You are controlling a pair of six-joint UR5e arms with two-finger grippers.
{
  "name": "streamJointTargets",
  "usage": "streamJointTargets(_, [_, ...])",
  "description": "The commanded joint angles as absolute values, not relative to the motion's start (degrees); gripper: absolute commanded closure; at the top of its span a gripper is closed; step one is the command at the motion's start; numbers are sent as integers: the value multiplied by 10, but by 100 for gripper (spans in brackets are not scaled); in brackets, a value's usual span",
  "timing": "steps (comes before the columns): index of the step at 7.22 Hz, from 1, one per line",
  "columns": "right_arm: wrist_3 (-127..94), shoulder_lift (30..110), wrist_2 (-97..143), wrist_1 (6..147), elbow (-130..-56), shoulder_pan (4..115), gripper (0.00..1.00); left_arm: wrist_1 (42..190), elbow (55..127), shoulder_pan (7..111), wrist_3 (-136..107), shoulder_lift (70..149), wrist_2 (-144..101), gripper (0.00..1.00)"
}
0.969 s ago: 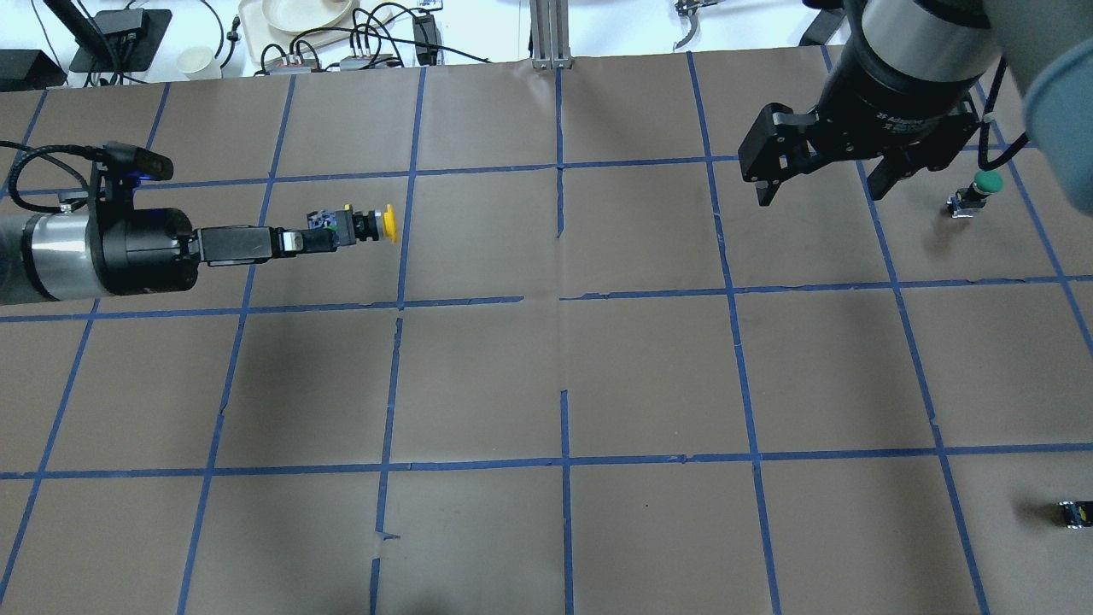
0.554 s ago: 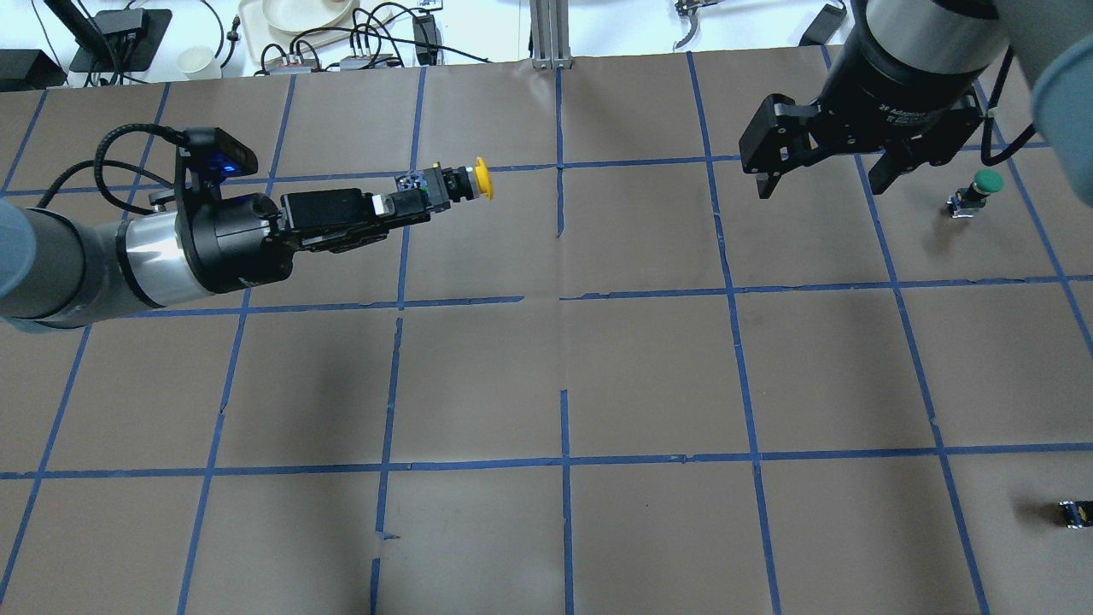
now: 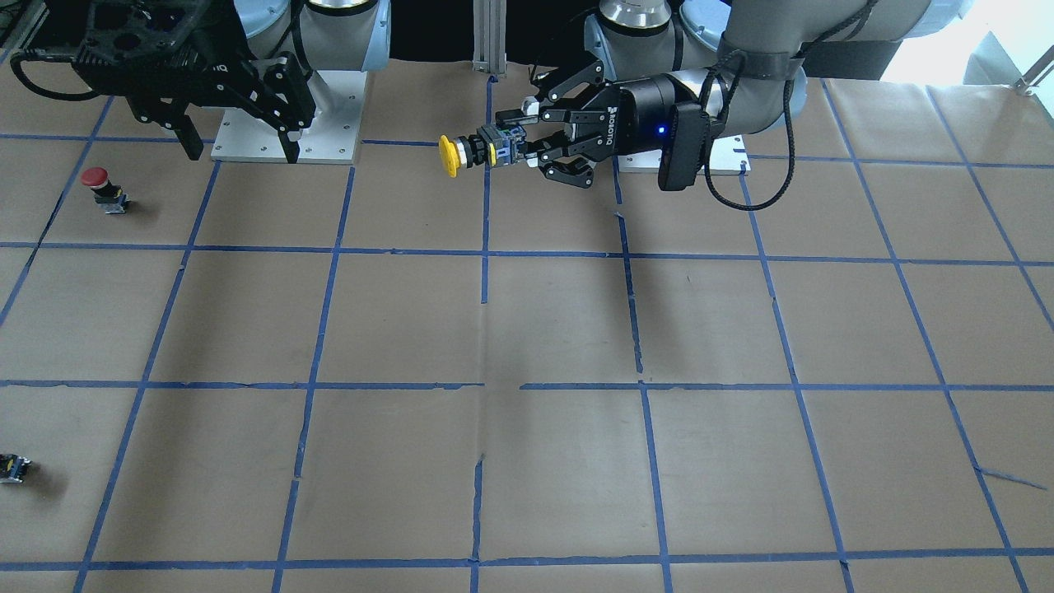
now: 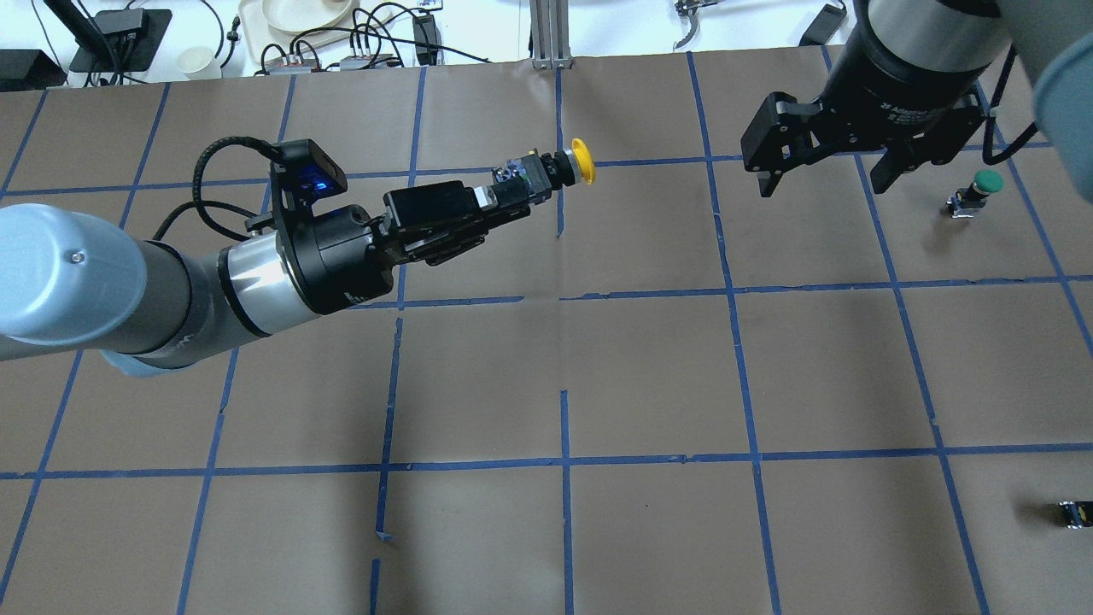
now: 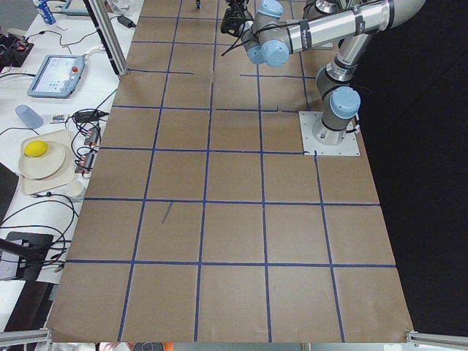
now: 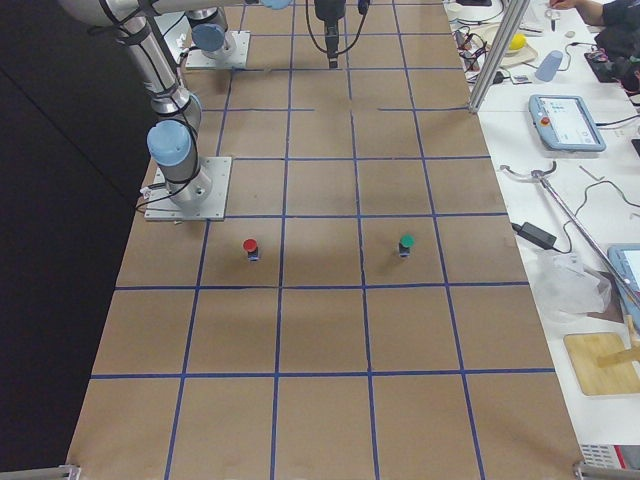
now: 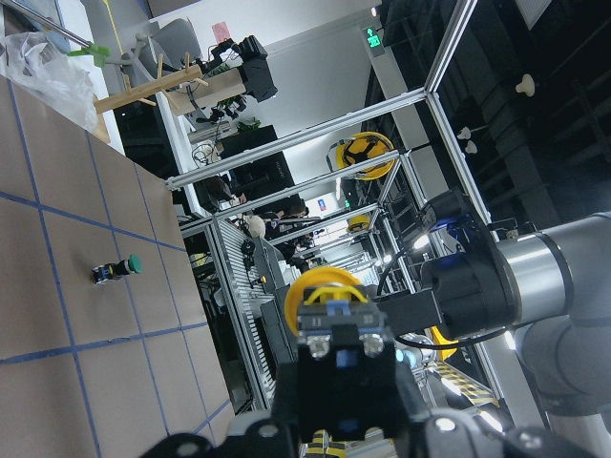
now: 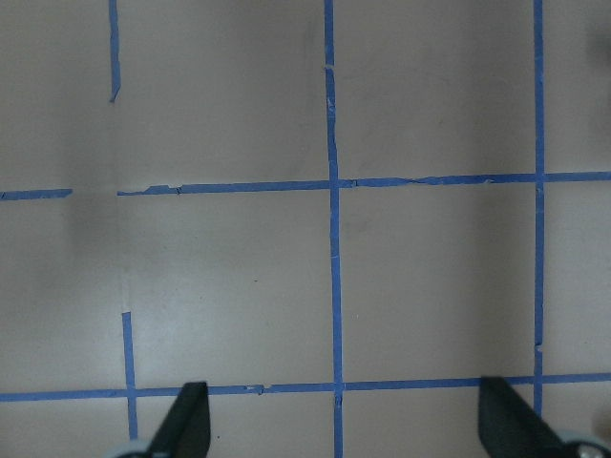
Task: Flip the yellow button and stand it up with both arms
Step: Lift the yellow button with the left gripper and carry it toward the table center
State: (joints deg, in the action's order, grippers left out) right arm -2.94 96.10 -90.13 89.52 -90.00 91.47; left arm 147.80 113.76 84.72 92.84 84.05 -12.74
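The yellow button (image 4: 570, 165) is held in the air, lying sideways, near the table's middle. Its yellow cap (image 3: 448, 156) points toward my right arm. My left gripper (image 4: 517, 183) is shut on the button's square base. The front-facing view shows this grip (image 3: 517, 148). In the left wrist view the base (image 7: 343, 336) sits between the fingers, with the cap behind it. My right gripper (image 4: 821, 184) hangs open and empty over the far right of the table, pointing down, well apart from the button. Its two fingertips (image 8: 188, 420) frame bare paper in the right wrist view.
A green-capped button (image 4: 982, 186) stands on the table just right of my right gripper. A red-capped button (image 3: 100, 184) stands near that gripper too. Its tiny dark base shows at the near right edge. Brown paper (image 4: 649, 376) with a blue tape grid covers the table.
My left arm has swung right, toward the table's middle and a little higher, carrying the yellow button. My right gripper has stayed open and almost still.
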Motion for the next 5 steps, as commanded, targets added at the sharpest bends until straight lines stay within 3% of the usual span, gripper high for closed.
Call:
streamJointTargets(1, [-31, 961, -850, 892, -900, 882, 0, 1491, 1149, 862, 929, 838, -140, 87])
streamJointTargets(5, [-29, 959, -512, 663, -908, 760, 0, 1522, 1152, 897, 929, 830, -170, 87])
